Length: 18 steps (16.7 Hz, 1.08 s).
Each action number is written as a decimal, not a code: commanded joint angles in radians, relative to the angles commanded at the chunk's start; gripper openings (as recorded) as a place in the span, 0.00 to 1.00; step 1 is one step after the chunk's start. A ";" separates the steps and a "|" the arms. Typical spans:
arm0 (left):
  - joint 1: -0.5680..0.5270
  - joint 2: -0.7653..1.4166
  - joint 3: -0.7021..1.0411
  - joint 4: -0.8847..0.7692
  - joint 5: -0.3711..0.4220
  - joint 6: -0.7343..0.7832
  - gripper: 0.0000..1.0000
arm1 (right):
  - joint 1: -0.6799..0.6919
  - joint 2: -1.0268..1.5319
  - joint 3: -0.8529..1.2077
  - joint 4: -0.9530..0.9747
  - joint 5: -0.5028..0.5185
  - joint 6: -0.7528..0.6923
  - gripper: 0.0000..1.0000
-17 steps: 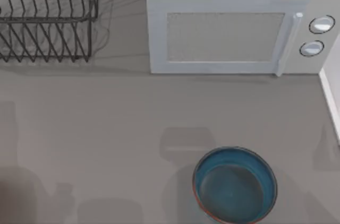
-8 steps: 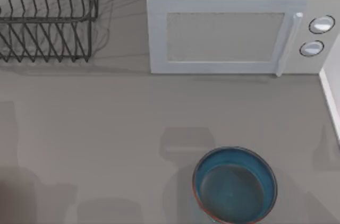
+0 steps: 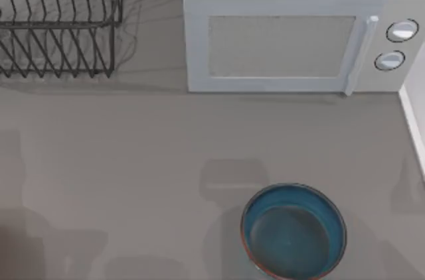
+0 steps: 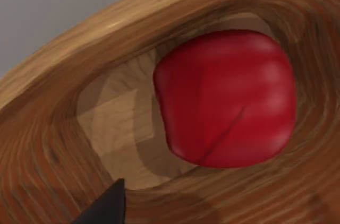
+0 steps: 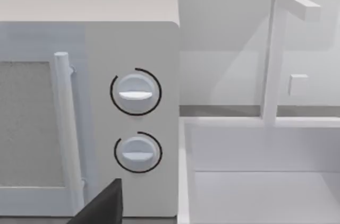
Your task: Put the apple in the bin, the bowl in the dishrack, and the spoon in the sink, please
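The dishrack [image 3: 56, 21] waits empty at the frame's upper left. My left gripper hovers close above the apple [image 4: 226, 99], which lies in a wooden dish [image 4: 64, 123]; finger spread, I cannot tell. The bowl [image 3: 293, 230] sits lower right.

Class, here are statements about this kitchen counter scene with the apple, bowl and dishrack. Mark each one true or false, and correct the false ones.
1. The apple lies inside a wooden container. True.
2. The bowl sits in the dishrack. False: it stands on the counter near the front, the rack at the far left.
3. The microwave door is shut. True.
4. The bowl holds a spoon. False: its blue inside is bare.
5. The sink lies left of the microwave. False: it lies to its right.
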 joint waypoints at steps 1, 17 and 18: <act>-0.007 -0.036 -0.022 0.032 0.001 0.037 1.00 | 0.000 0.000 0.000 0.000 0.000 0.000 1.00; -0.214 -1.045 -0.685 0.908 0.013 1.174 1.00 | 0.000 0.000 0.000 0.000 0.000 0.000 1.00; -0.222 -1.081 -0.709 0.944 0.014 1.209 1.00 | 0.000 0.000 0.000 0.000 0.000 0.000 1.00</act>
